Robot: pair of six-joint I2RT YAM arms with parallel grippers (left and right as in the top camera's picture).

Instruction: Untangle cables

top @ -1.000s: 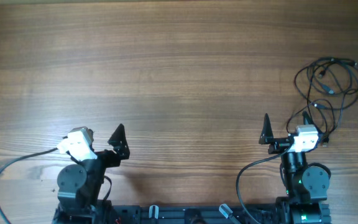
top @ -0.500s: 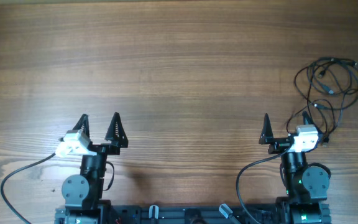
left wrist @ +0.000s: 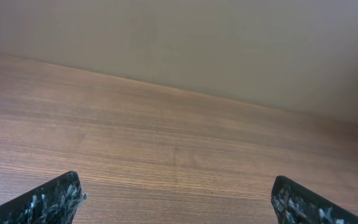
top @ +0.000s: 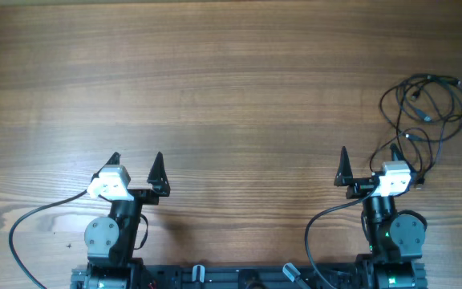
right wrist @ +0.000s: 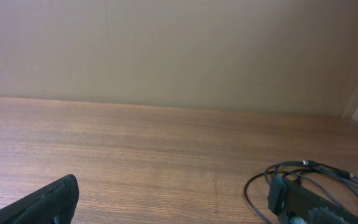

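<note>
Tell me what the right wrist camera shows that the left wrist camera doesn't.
Only the right wrist view shows the cables, looped on the table at lower right and partly hidden by one finger of the right gripper. Only the left wrist view shows the left gripper, with nothing but bare wood ahead of it. Both show the same wood-grain table, a plain beige wall behind it, and jaws standing wide open.
</note>
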